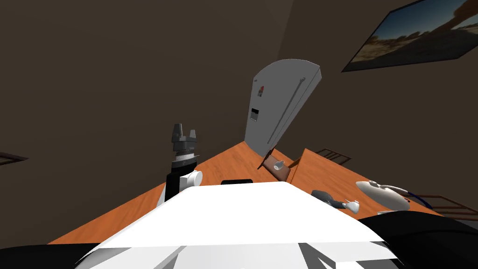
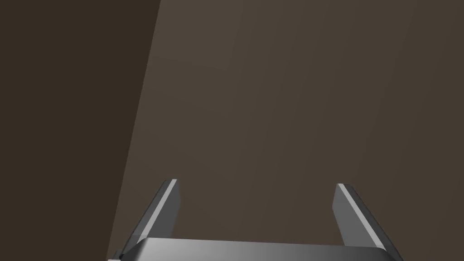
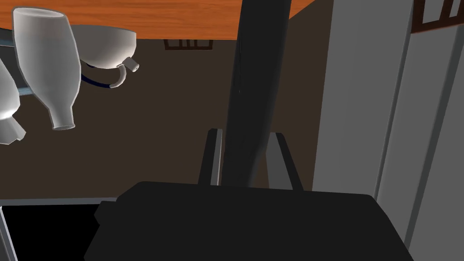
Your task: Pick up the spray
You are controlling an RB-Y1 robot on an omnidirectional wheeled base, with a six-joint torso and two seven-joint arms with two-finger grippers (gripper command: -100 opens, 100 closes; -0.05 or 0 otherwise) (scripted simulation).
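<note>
The spray (image 3: 256, 68), a long dark body, is pinched between the two fingers of the right gripper (image 3: 246, 132), which are pressed against its sides. It is carried pointing away from the gripper, and its far end is seen against the orange table (image 3: 136, 13). The left gripper (image 1: 184, 133) is raised upright above the table's near left part, with its fingers (image 2: 167, 199) spread wide apart. Farther off on the table, to the right, a white bottle (image 3: 45, 59) and a white teapot (image 3: 104, 45) with a dark blue handle are set near each other. Behind the table a light grey fridge (image 1: 280, 107) is placed, with a long handle down its door. Beyond it, a framed landscape picture (image 1: 415, 32) is hung on the brown wall.
</note>
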